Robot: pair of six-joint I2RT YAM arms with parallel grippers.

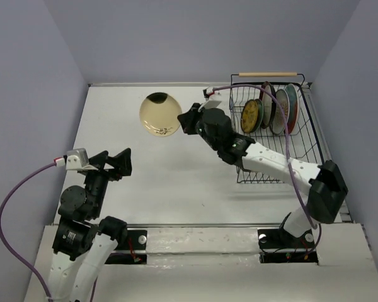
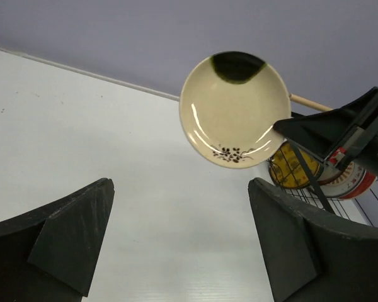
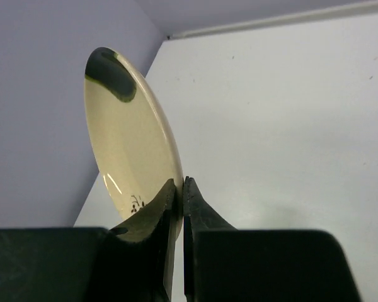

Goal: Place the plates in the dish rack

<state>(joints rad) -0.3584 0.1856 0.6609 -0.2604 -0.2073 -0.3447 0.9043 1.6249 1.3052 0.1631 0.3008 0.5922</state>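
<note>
My right gripper (image 1: 188, 119) is shut on the rim of a plain cream plate (image 1: 159, 114) with a dark patch and a small sprig pattern, holding it lifted above the table left of the dish rack (image 1: 299, 165). The right wrist view shows its jaws pinching the plate's (image 3: 123, 145) edge at the gripper (image 3: 181, 185). The plate also shows in the left wrist view (image 2: 233, 107). Several plates stand upright in the rack: an amber-yellow one (image 1: 250, 116), a dark-rimmed one (image 1: 268, 104), a white one (image 1: 281, 111), a teal one (image 1: 292, 107). My left gripper (image 1: 118, 164) is open and empty, high over the table (image 2: 176, 251).
The rack has a wooden rod handle (image 1: 268, 74) at its far side. Grey walls close the table at the back and sides. A purple cable (image 1: 286, 135) arcs over the right arm and the rack.
</note>
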